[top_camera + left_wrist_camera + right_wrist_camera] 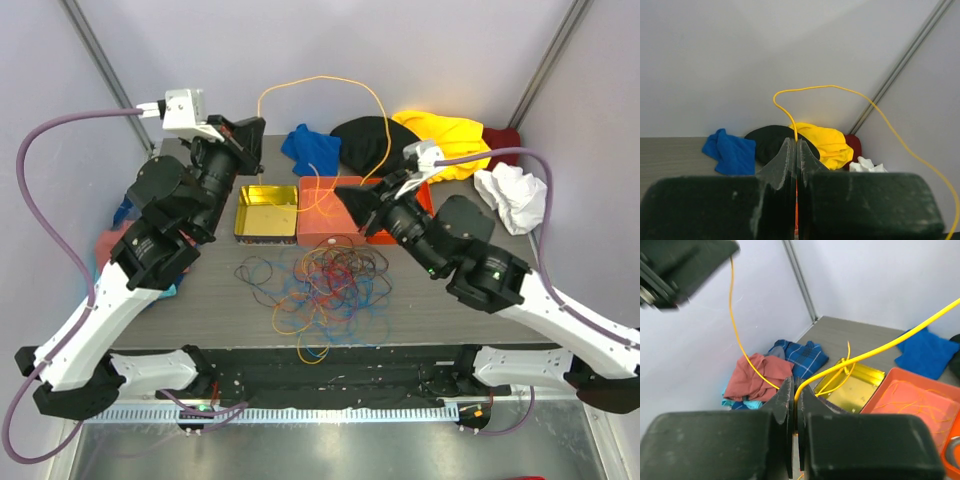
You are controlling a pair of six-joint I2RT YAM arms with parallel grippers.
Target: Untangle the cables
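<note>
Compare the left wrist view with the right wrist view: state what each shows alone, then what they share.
Left wrist only: the yellow cloth and the white cloth in the far corner. Right wrist only: the gold tin, the orange tray and the pink cloth. Both: the yellow cable pinched in a shut gripper, the left gripper in one and the right gripper in the other, plus the blue cloth.

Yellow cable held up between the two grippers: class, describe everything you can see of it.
The yellow cable is a thin, smooth, flexible wire, yellow-orange in colour. It is pinched at two places: in the shut left gripper and in the shut right gripper. Between them it rises in a slack, rounded arch through the air, touching nothing else that shows, lifted well above the tangle of other cables.
</note>
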